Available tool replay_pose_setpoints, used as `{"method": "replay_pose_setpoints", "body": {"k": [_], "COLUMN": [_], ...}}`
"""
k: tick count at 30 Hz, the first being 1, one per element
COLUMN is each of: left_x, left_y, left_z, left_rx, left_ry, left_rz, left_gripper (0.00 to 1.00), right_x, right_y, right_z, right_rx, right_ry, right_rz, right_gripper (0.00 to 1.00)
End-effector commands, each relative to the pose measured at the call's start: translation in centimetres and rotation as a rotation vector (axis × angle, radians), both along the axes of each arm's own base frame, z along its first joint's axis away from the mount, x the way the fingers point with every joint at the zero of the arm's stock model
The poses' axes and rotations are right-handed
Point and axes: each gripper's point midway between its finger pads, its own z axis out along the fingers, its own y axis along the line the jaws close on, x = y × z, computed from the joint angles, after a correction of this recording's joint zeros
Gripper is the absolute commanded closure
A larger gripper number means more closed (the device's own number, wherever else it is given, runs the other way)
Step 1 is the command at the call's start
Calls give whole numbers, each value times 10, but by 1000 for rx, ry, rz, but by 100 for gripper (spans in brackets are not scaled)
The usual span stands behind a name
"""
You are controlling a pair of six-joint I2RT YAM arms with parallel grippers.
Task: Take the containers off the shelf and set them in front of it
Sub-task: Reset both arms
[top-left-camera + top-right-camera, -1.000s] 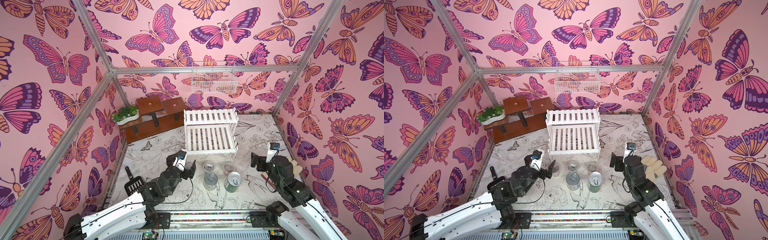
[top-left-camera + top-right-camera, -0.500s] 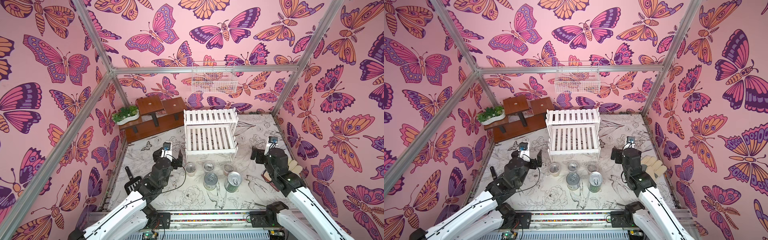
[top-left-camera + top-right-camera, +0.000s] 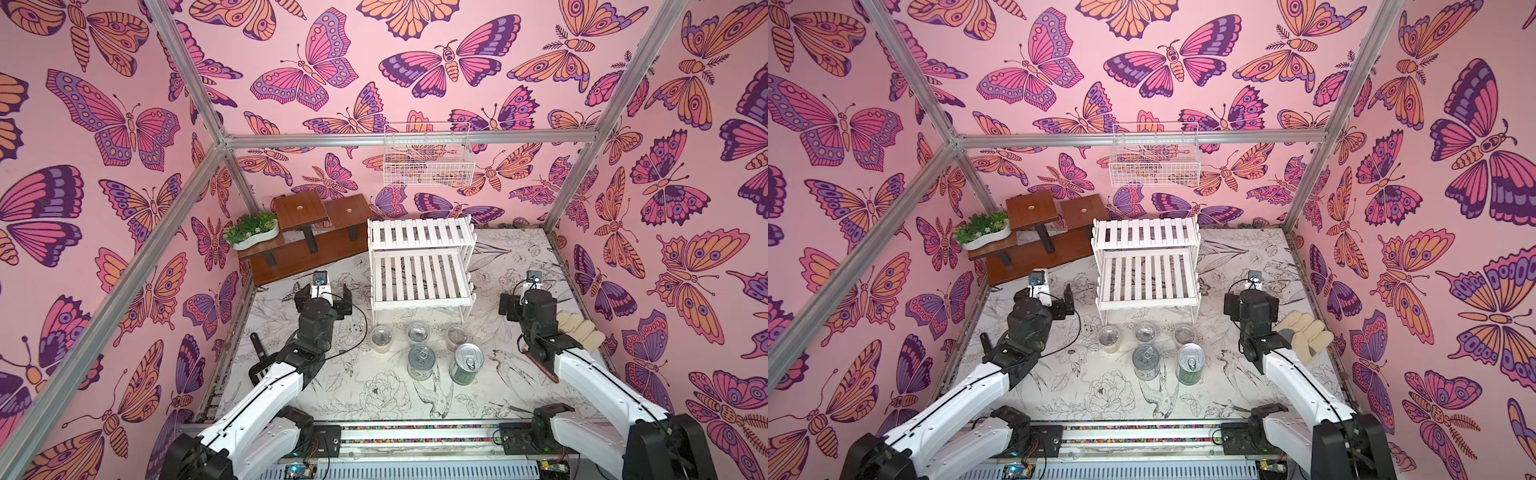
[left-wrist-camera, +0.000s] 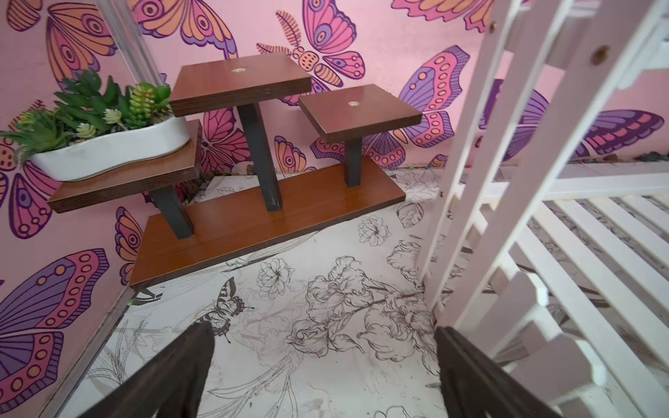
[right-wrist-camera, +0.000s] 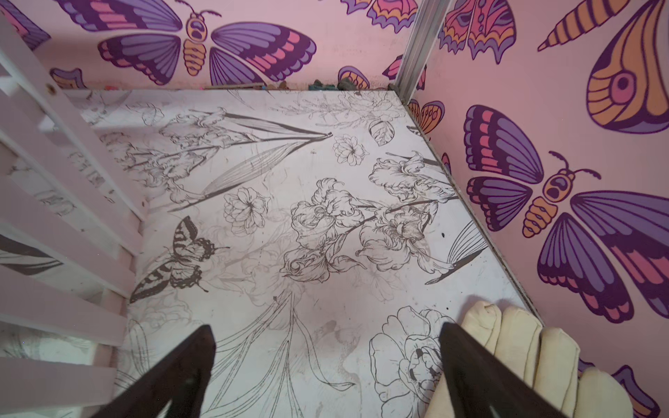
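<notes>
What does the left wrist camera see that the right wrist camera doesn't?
Only the left wrist view shows the brown stepped stand and the white planter of green plants on it. Only the right wrist view shows the cream glove lying by the wall. Both show the white shelf, the flower-printed floor, butterfly walls, and an open, empty pincer: the left pincer and the right pincer.

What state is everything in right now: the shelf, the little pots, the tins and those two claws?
shelf: upright, both tiers empty
three cups: lids on, standing before the shelf
two cans: upright, tabs unpulled
left claw: open, empty
right claw: open, empty
</notes>
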Motion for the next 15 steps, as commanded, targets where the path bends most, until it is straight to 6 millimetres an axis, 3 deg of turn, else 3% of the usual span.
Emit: {"method": "replay_pose_setpoints", "body": {"k": [1,8,15], "left_x": [5,7,25], "left_y": [11,44,71], "left_z": [-1,-15,-54], "left_rx": [-5,20,-57], "left_ry": [-35,-42,8], "left_rz": [20,116,170], "left_gripper": [0,0,1], "right_x": [11,19,25], "right_y": [-10,-16,-24], "right_z": [7,-6,-17], "right_rx": [-60,-114,-128], "right_ry": [-70,-83,-116], "right_rz": [-28,-56,-73], "right_gripper": [1,1,1]}}
